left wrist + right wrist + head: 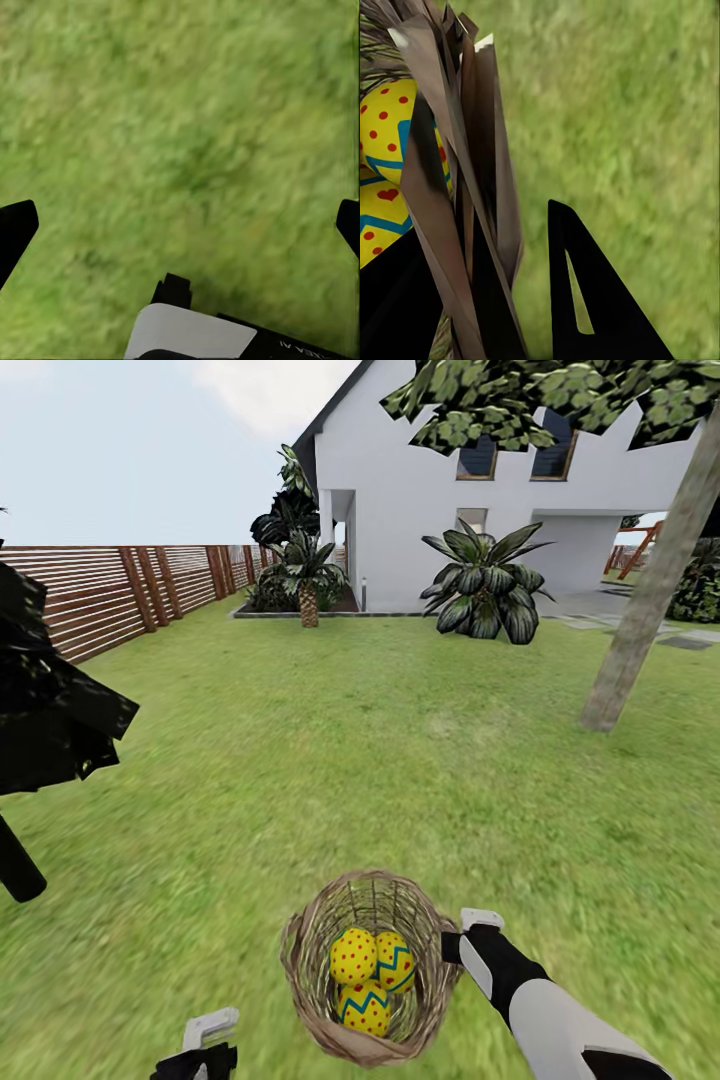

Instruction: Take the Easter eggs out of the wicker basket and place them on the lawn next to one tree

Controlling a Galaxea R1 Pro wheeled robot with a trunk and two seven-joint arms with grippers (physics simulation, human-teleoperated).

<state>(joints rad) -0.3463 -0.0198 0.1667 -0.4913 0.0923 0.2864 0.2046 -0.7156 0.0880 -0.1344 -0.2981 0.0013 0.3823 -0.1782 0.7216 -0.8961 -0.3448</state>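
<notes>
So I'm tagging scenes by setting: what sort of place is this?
A simulated residential back garden, it seems: a broad lawn, a white house behind it, and a brown slatted fence along one side.

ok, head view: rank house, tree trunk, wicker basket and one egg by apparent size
1. White house, largest even though it is farthest.
2. Tree trunk, long but thin.
3. Wicker basket; covers an area close to the trunk's, and nearness inflates it, so 2 and 3 are unsure.
4. One Easter egg, smallest.
</notes>
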